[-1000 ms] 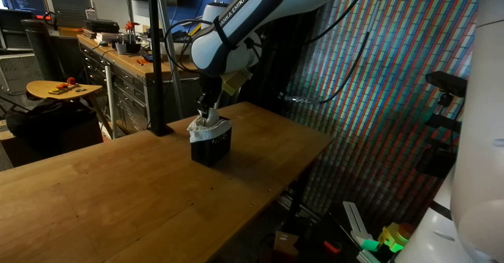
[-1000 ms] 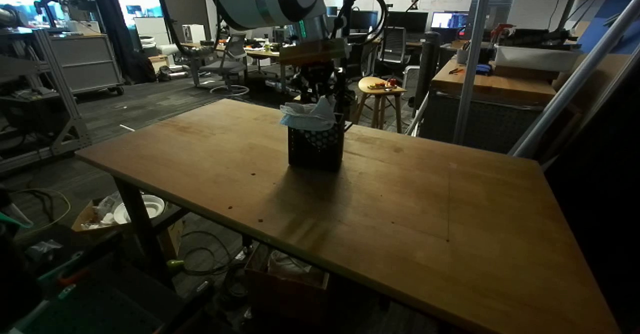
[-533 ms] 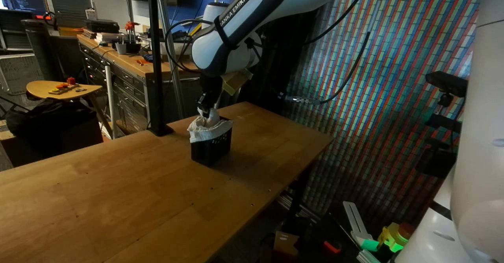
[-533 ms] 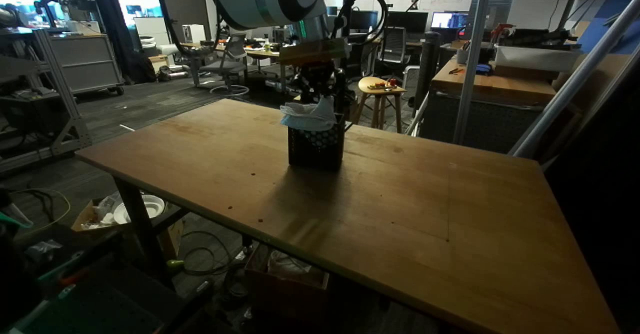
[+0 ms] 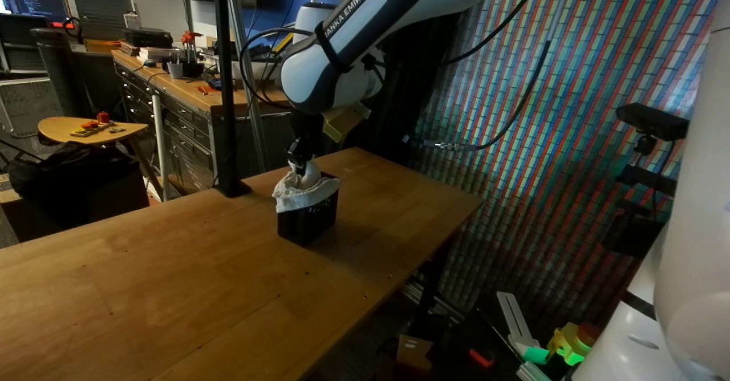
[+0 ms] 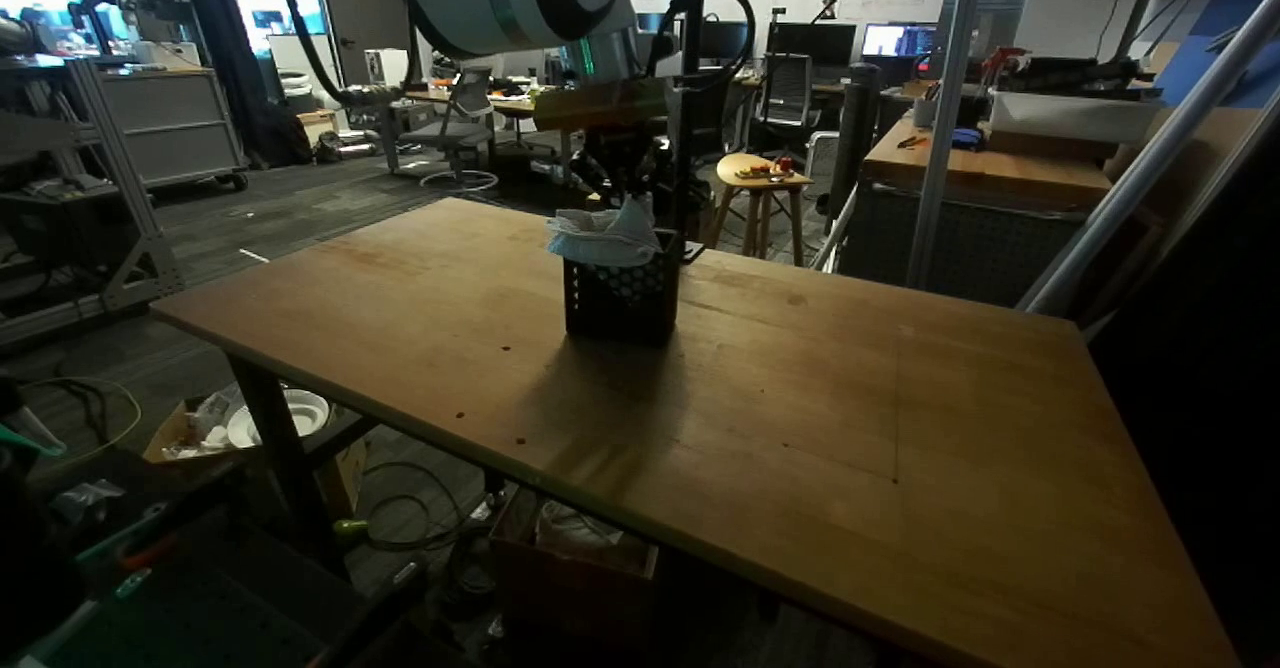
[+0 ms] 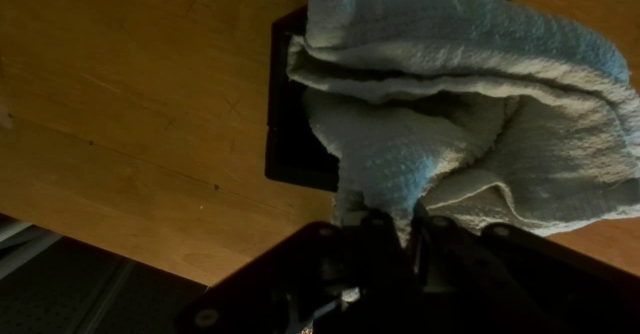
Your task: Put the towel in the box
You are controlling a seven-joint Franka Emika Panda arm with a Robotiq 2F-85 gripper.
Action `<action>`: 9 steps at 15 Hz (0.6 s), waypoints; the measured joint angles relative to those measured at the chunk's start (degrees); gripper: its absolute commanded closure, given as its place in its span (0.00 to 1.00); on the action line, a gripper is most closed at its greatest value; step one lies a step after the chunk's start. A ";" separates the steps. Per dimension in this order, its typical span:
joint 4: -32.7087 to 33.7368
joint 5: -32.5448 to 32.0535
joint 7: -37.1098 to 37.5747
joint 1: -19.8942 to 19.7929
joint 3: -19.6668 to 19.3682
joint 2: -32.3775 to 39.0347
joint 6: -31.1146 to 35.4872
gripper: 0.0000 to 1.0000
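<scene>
The black box (image 5: 308, 226) stands upright on the wooden table, its perforated wall (image 6: 620, 308) visible in both exterior views. Bunched in its mouth is the pale towel (image 5: 306, 197), with a folded part hanging over the rim in both exterior views. From above, my gripper (image 7: 403, 219) is shut on a peak of the towel (image 7: 385, 144), pinching it between the fingertips. In the wrist view the towel covers most of the opening and spreads past the box on the right; a dark corner of the box (image 7: 300, 179) shows at left. How deep the cloth goes inside is hidden.
A black upright post (image 5: 225, 96) rises at the edge of the table (image 5: 188, 290), close to the box. Behind it are a workbench (image 5: 171, 90) and a small stool (image 6: 762, 173) with items on top. A hanging cable (image 5: 513, 107) runs beside the arm.
Over the last half second gripper, towel and box have shifted together a little, leftward in an exterior view. The jaws closed further on the cloth during the last second.
</scene>
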 measured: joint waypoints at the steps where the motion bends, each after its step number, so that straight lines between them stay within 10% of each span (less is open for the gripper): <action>1: -1.08 -0.29 0.92 0.40 0.00 -0.80 0.05 0.90; 9: -8.04 -3.26 7.56 3.12 0.00 -5.92 1.15 0.89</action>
